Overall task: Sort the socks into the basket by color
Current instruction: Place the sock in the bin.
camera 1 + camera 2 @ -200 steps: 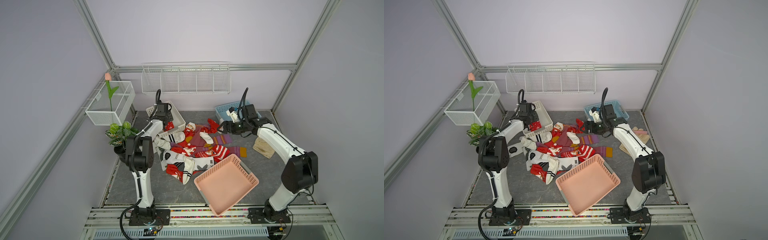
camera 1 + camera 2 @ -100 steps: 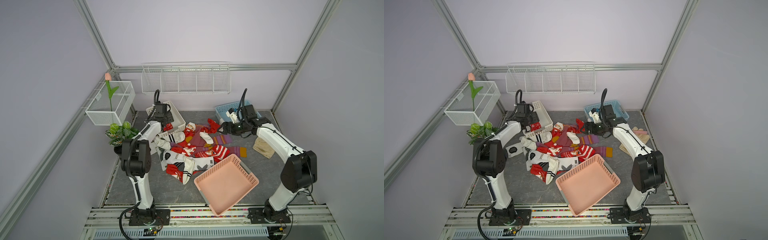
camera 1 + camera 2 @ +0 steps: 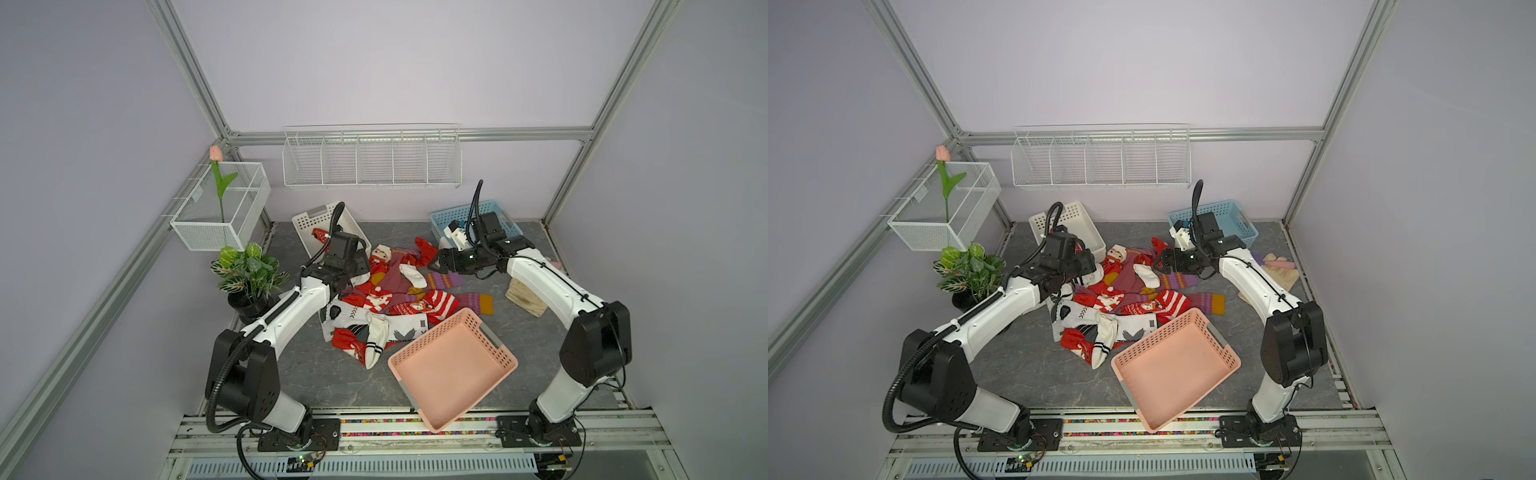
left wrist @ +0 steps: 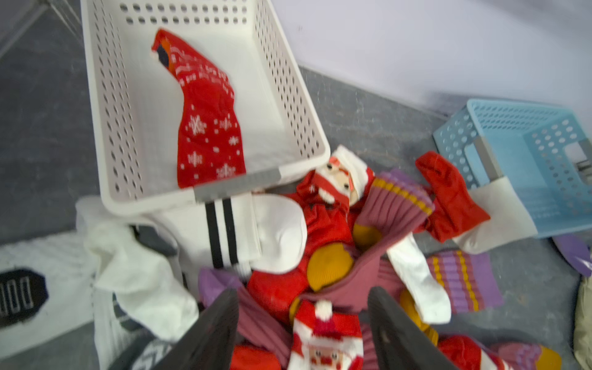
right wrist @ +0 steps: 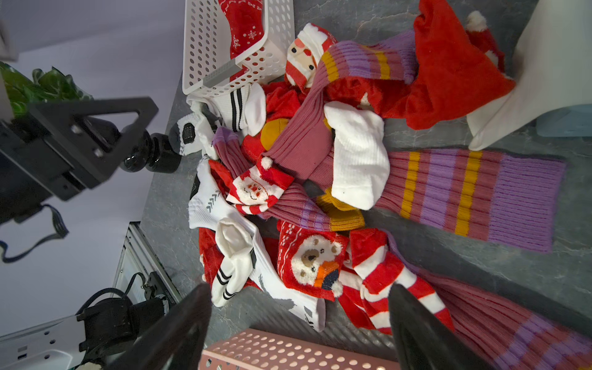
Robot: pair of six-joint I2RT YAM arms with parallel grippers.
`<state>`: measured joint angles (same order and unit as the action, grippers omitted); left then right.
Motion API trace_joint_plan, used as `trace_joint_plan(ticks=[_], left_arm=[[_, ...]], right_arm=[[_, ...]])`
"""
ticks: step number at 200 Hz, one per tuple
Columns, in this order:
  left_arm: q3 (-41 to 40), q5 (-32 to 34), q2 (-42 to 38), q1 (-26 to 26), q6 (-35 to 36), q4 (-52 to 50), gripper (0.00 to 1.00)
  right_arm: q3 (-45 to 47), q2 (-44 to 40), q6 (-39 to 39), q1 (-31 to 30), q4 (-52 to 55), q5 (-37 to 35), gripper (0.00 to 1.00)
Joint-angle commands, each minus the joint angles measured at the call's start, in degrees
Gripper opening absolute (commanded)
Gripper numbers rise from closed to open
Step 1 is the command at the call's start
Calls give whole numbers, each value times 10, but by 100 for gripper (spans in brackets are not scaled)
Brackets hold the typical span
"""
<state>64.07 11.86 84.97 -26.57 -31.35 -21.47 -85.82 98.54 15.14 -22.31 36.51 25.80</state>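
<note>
Over the sock pile (image 3: 390, 299) on the bench (image 3: 332, 382), my left hand (image 4: 302, 293) hangs open and empty, right hand (image 5: 299, 288) likewise. One red sock (image 4: 205, 128) lies in the white basket (image 4: 109, 128); I'd pinch the Santa sock (image 4: 323, 339) alone.

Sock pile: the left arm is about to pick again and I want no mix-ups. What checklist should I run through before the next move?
1. Left end effector open: ok.
2. Right end effector open: ok.
3. Red sock wholly inside the white basket: ok.
4. Pink basket empty: ok.
5. Santa sock below the left end effector free of others: not ok, it overlaps maroon socks.
6. Blue basket contents: cannot tell, partly hidden.
</note>
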Motion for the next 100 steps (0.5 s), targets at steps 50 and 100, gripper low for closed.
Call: trace_joint_plan(ticks=[50,100], left_arm=[[-167,43,-150,-59,-242,-99,47],[-227,6,-161,-68,-327,-121,39]], right_arm=[[46,-42,2,-26,24,-19,89],[76,-66,8,-33,22,-29,89]])
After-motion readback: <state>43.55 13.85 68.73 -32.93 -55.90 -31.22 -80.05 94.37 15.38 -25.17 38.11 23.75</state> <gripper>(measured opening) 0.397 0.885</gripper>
